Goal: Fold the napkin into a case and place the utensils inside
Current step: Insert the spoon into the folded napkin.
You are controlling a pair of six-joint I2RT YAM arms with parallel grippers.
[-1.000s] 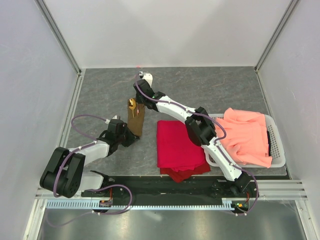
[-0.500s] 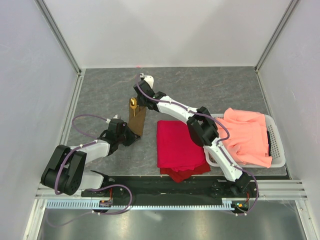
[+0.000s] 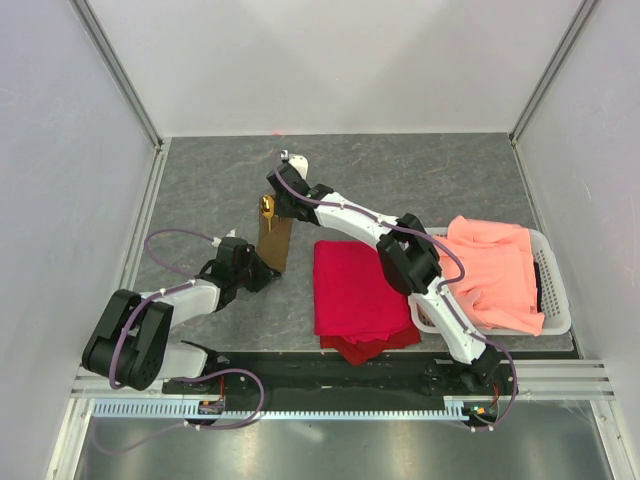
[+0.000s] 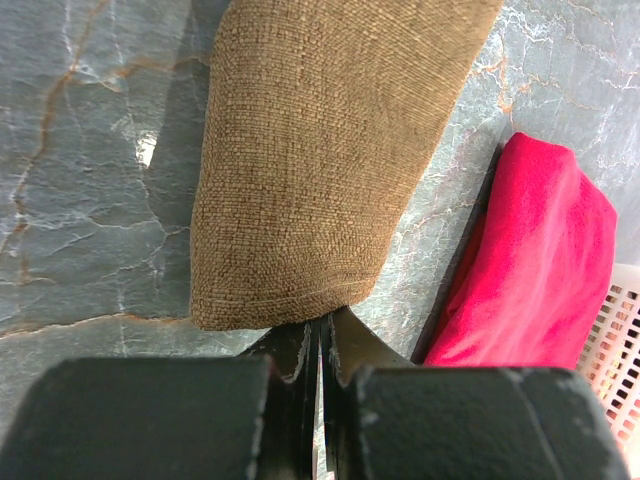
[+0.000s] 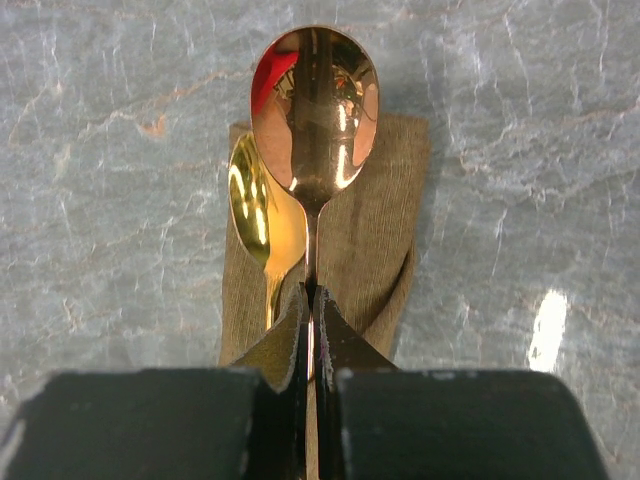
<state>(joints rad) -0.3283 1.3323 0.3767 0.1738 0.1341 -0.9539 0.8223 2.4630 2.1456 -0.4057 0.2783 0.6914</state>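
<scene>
Top external view: we find the case (image 3: pixel 273 243), a narrow olive-brown pocket, lying flat on the grey bench (image 3: pixel 420 180), left of centre, its long side running away from the arms.
Left pincer (image 3: pixel 257 273): low on the bench at the near end of the case.
Right pincer (image 3: pixel 274 206): its arm reaches across from the right, and it sits over the far end of the case.
Red cloth (image 3: pixel 355 290): folded, just right of the case and apart from it.
Basket (image 3: pixel 556 300): white plastic, at the right side of the bench, with a salmon-orange cloth (image 3: pixel 495 270) piled in it.
Left wrist view, left pincer (image 4: pixel 318 340): fingers fully together, tips meeting the near hem of the case (image 4: pixel 320 170). We cannot tell whether any fabric is caught between them.
Left wrist view, surroundings: the red cloth (image 4: pixel 530 260) lies to the right, the basket (image 4: pixel 615 340) beyond it at the frame edge, with bare bench (image 4: pixel 90 150) to the left.
Right wrist view, right pincer (image 5: pixel 310 310): closed tight on the thin handle of the spoon (image 5: pixel 313 110).
Spoon: gold and shiny, bowl pointing away from the pincer and overlapping the far edge of the case (image 5: pixel 375 250).
Second utensil (image 5: pixel 255 215): gold, its bowl resting on the fabric just left of the held spoon. Its handle appears to run under a fold of the case, though the fingers hide that part.
Bench (image 5: pixel 520 120): grey marbled surface showing all round the case.
</scene>
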